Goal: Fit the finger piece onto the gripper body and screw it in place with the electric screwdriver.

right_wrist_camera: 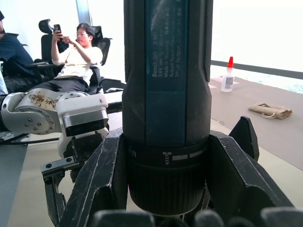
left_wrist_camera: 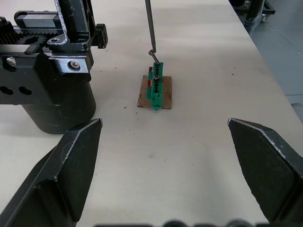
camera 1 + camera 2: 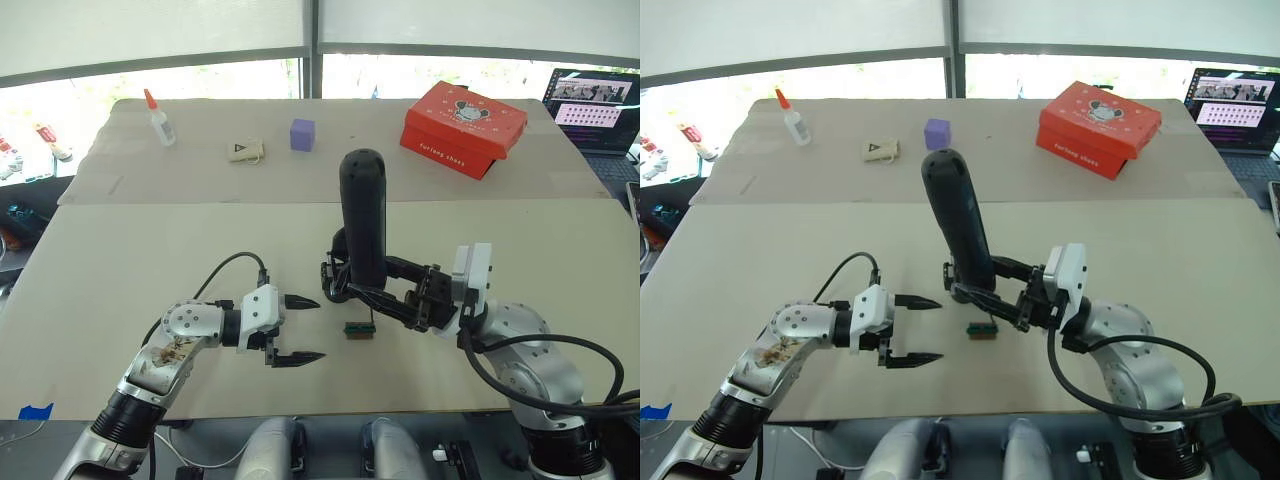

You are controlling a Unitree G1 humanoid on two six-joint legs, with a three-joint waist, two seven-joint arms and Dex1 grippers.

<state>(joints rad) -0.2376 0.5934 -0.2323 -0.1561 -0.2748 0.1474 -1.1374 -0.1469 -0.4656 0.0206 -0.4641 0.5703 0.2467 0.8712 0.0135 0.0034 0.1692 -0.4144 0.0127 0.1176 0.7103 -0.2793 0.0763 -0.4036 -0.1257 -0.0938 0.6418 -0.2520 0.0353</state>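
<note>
The right gripper (image 3: 975, 295) has its jaws clamped around the long, thick black cylindrical electric screwdriver (image 3: 362, 215), held upright with its thin metal bit resting on a screw in the small green-and-brown block (image 2: 155, 87) on the beige counter (image 3: 120, 260). Picking the screw up well likely means keeping the bit seated straight in the head and lifting straight up without tilting. The left gripper (image 3: 297, 330) hovers just beside the block, jaws spread wide and empty. The black right gripper, with the screwdriver's round dark body in its jaws, is held above the counter near the left jaws, beside the block. The finger piece seems already on it, though I cannot be sure.
</note>
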